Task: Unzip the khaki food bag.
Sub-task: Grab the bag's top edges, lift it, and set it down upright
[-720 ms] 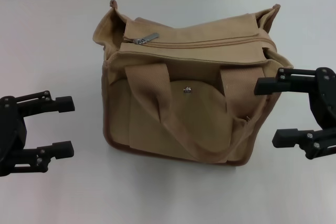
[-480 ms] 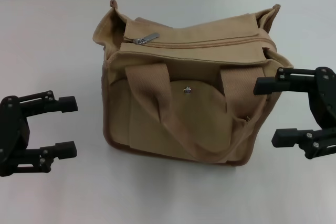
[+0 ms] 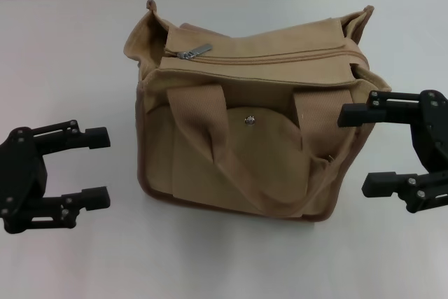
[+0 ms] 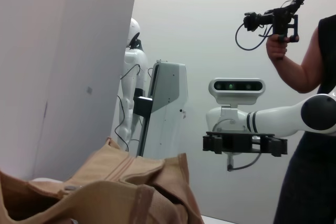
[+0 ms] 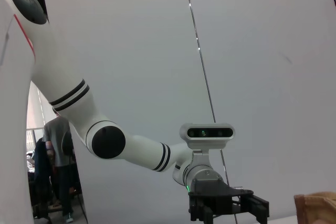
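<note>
Flanking the boxy tan canvas bag (image 3: 245, 124), left gripper (image 3: 98, 169) and right gripper (image 3: 357, 148) are held wide; bag's left side probably gets pinched next.

The khaki food bag (image 3: 252, 124) is matt woven canvas, slightly coarse, with soft creases along its top. Its two handles (image 3: 210, 113) are ribbed cloth webbing, a shade darker than the body. A narrow brown trim (image 3: 210, 204) of smoother cloth edges the base. The snap (image 3: 249, 120) on the front pocket is shiny metal, and the zipper pull (image 3: 194, 52) at the far left of the top is dull silver metal. The table (image 3: 70, 61) is a smooth, matt white surface. The left gripper (image 3: 94, 169) and the right gripper (image 3: 358, 150) are matt black, hard-looking parts with small bright screw heads.
</note>
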### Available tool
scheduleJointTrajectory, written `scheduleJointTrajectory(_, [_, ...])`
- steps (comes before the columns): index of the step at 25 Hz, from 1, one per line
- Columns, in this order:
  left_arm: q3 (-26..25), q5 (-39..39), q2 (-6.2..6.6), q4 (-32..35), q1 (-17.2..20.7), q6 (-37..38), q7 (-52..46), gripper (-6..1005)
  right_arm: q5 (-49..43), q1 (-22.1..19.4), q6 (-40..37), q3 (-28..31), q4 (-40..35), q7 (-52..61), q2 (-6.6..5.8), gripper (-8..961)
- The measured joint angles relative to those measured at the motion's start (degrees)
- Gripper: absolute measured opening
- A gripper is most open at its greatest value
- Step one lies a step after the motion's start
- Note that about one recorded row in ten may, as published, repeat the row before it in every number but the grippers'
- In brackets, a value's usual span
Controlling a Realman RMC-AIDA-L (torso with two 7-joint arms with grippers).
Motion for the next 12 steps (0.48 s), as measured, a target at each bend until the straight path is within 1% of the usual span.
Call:
scheduleJointTrajectory(1, [0.0, 0.0, 0.0, 0.0, 0.0, 0.0, 0.0, 790, 0.0, 0.0, 0.0, 0.0, 0.0, 0.0, 0.0, 804])
scheduleJointTrajectory(5, [-1.75, 0.0, -1.65, 0.43, 0.27, -2.89, 0.55, 787, 0.0, 0.18, 0.04, 0.0, 0.0, 0.0, 0.37, 804])
scheduleJointTrajectory(6, [-1.75, 0.0, -1.65, 0.43, 0.27, -2.89, 0.55, 786, 0.0, 0.18, 0.04, 0.0, 0.0, 0.0, 0.37, 804])
scheduleJointTrajectory(7, [-2.19, -0.01, -2.38, 0.92, 0.34, -4.91, 0.59, 786, 0.0, 0.24, 0.04, 0.0, -0.01, 0.0, 0.41, 804])
scheduleJointTrajectory(10, [-2.19, -0.01, -2.38, 0.92, 0.34, -4.91, 0.59, 784, 0.01, 0.33, 0.06, 0.0, -0.01, 0.0, 0.57, 804])
scheduleJointTrajectory(11, [-2.33, -0.01, -3.43, 1.31, 0.24, -8.01, 0.62, 783, 0.01, 0.33, 0.06, 0.0, -0.01, 0.0, 0.57, 804])
scheduleJointTrajectory(12, [-2.33, -0.01, -3.43, 1.31, 0.24, -8.01, 0.62, 782, 0.02, 0.33, 0.07, 0.0, 0.03, 0.0, 0.58, 804])
